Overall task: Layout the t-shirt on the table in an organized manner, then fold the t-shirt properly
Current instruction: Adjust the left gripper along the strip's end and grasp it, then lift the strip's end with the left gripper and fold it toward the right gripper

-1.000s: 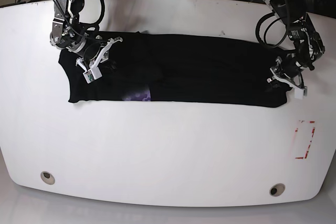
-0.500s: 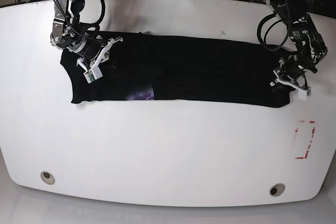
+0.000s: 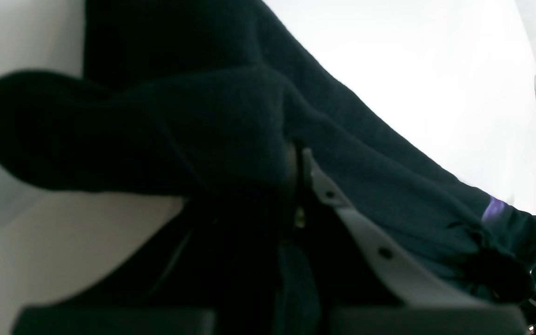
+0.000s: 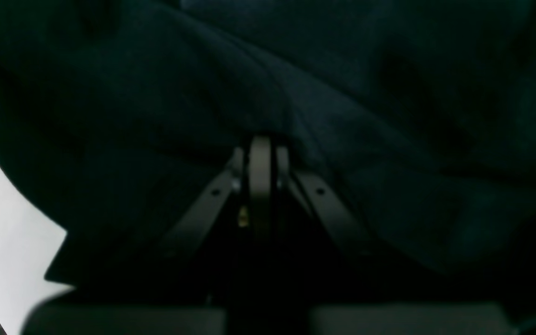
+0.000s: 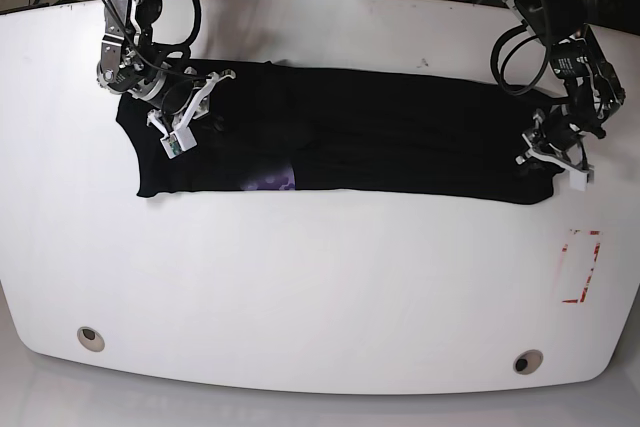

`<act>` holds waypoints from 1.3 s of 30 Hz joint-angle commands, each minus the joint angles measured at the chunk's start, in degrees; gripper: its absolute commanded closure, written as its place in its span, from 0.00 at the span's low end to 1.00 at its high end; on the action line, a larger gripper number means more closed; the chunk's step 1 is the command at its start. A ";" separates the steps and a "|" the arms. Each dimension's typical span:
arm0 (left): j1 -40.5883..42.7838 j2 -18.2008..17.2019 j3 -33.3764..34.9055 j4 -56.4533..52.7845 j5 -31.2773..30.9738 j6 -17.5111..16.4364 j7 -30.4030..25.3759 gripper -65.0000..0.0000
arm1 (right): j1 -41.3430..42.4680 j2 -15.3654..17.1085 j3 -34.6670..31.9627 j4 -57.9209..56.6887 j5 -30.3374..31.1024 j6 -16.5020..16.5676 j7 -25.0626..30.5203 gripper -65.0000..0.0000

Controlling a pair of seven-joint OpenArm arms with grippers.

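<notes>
Both pincers are clamped on the black t-shirt [image 5: 340, 132]: left gripper [image 5: 555, 157] near the table's [image 5: 320, 287] right edge, right gripper [image 5: 180, 112] far-left. Uneven pulling could bunch the folded strip or slip cloth.

Soft, matt black cloth, slightly fuzzy up close: t-shirt [image 5: 390, 137], with a smoother purple print patch [image 5: 268, 182] at 7 o'clock. Glossy, smooth white: table [image 5: 320, 287], with two round metal grommets [image 5: 90, 337] at 7 and 5 o'clock. Matt white plastic on gripper fingers [image 5: 178, 127]; black rubbery cables [image 5: 510, 47] at 1 o'clock.
</notes>
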 commanded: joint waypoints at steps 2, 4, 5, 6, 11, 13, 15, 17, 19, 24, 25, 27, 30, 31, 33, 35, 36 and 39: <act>-1.14 -1.25 -0.29 1.45 -0.79 0.15 -1.53 1.00 | -0.41 0.62 -0.01 -0.28 -3.72 -0.95 -4.06 1.00; -1.14 -1.25 -0.20 1.45 -0.70 0.41 -1.53 1.00 | -0.41 0.62 -0.01 -0.28 -3.72 -0.95 -4.06 1.00; -1.14 -1.25 -0.03 1.53 -0.70 0.94 -1.53 1.00 | -0.41 0.62 -0.01 -0.28 -3.72 -0.95 -4.06 1.00; -1.14 -1.25 0.06 1.53 -0.70 1.47 -1.53 1.00 | -0.41 0.62 -0.01 -0.28 -3.72 -0.95 -4.06 1.00; -1.05 -1.07 0.59 4.08 -0.70 5.69 -0.39 1.00 | -0.41 0.62 -0.01 -0.28 -3.72 -0.95 -4.06 1.00; -1.05 -1.07 2.17 6.28 -0.70 6.92 0.58 1.00 | -0.41 0.62 -0.01 -0.28 -3.72 -0.95 -4.06 1.00; -1.05 -0.99 4.54 9.27 -0.70 8.15 1.46 1.00 | -0.41 0.62 -0.01 -0.28 -3.72 -0.95 -4.06 1.00; -0.26 -0.90 6.92 12.17 -0.70 9.47 1.81 1.00 | -0.41 0.62 -0.01 -0.28 -3.72 -0.95 -4.06 1.00; 0.71 -0.90 9.12 15.51 -0.70 11.05 1.81 1.00 | -0.41 0.53 -0.01 -0.28 -3.72 -0.95 -4.06 1.00; 2.03 -0.81 16.33 22.72 -0.61 15.18 1.81 1.00 | -0.41 0.53 -0.10 -0.28 -3.72 -0.95 -4.06 1.00; 2.21 -0.81 17.64 23.78 -0.61 15.80 1.72 1.00 | -0.41 0.53 -0.10 -0.28 -3.72 -0.95 -4.06 1.00; 2.73 -0.81 21.07 26.41 -0.61 17.55 1.63 1.00 | -0.32 0.53 -0.10 -0.28 -3.72 -0.95 -4.06 1.00; 3.00 -0.81 24.76 28.88 -0.08 18.87 1.54 1.00 | -0.06 0.53 -0.10 -0.28 -3.72 -0.95 -4.06 1.00; 3.00 -0.81 25.91 29.49 0.71 19.05 1.54 1.00 | -0.06 0.53 -0.10 -0.28 -3.72 -0.95 -4.06 1.00; 3.00 -0.72 28.28 30.37 2.47 19.05 1.54 1.00 | -0.06 0.53 -0.10 -0.28 -3.72 -0.95 -4.06 1.00; 3.00 -0.20 30.83 31.60 4.14 19.05 1.54 1.00 | -0.06 0.53 -0.10 -0.37 -3.72 -0.95 -4.06 1.00; 3.00 0.60 32.41 32.30 5.10 19.05 1.54 1.00 | -0.06 0.53 -0.10 -0.37 -3.72 -0.95 -4.06 1.00; 3.00 2.09 35.40 33.80 7.30 19.05 1.54 1.00 | -0.06 0.53 -0.01 -0.37 -3.72 -0.95 -4.06 1.00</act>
